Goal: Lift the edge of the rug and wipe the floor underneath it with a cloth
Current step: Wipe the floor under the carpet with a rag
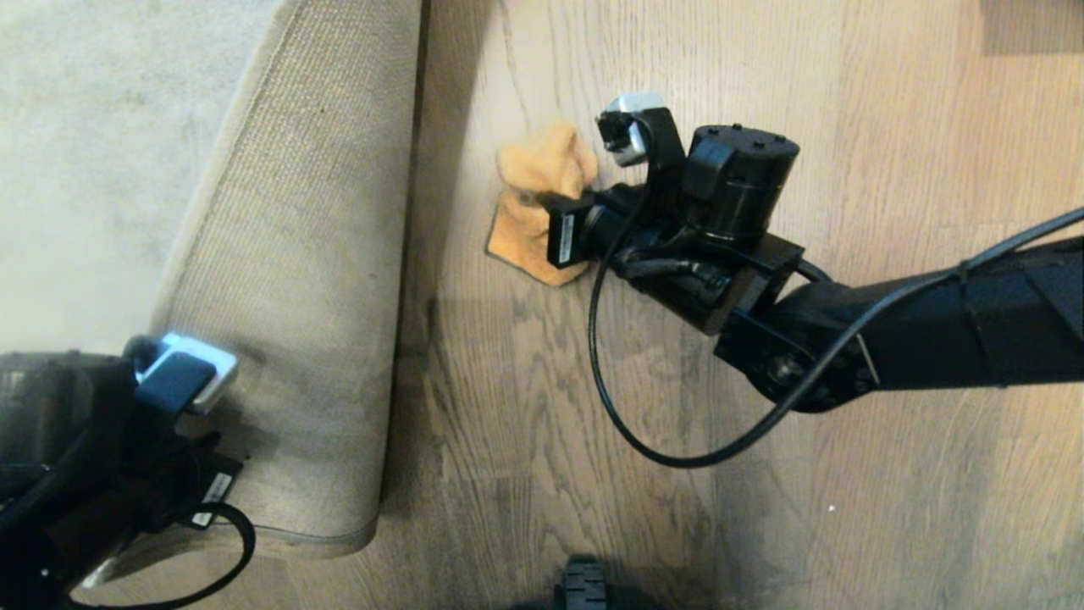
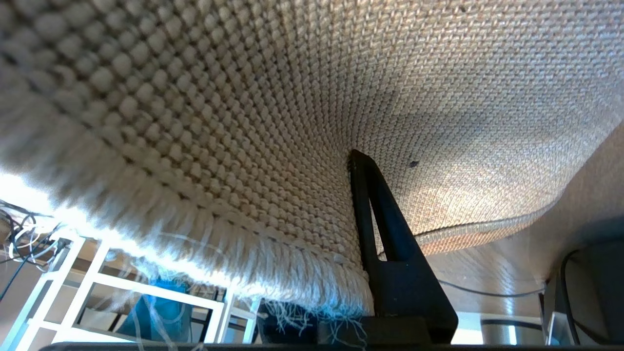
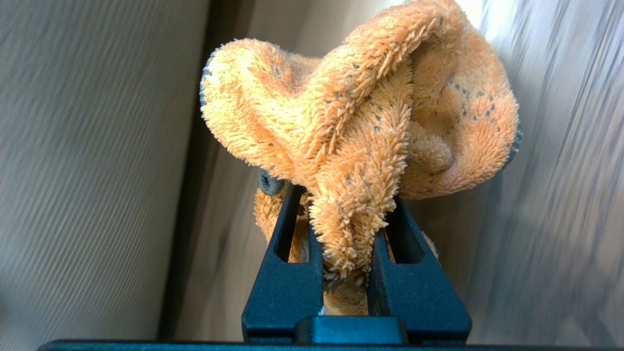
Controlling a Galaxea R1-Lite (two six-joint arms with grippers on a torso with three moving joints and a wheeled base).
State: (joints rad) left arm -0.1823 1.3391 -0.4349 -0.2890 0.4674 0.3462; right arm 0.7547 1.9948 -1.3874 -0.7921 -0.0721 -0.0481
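Note:
The pale grey rug [image 1: 93, 144] is folded back along its right side, so its tan woven backing [image 1: 313, 280] faces up. My left gripper [image 2: 349, 168] is shut on the rug edge [image 2: 219, 253] at the lower left of the head view and holds it up; one black finger [image 2: 385, 243] shows against the backing, the other is hidden behind the rug. My right gripper [image 3: 343, 195] is shut on the orange fuzzy cloth [image 3: 360, 112]. The cloth [image 1: 538, 207] rests on the brown wood floor [image 1: 593, 474], just right of the fold's shadow.
The right arm [image 1: 931, 330] reaches in from the right edge with a black cable [image 1: 627, 424] looping over the floor. A black wheel of my base [image 1: 583, 585] shows at the bottom edge. A white frame [image 2: 97, 282] stands beyond the lifted edge.

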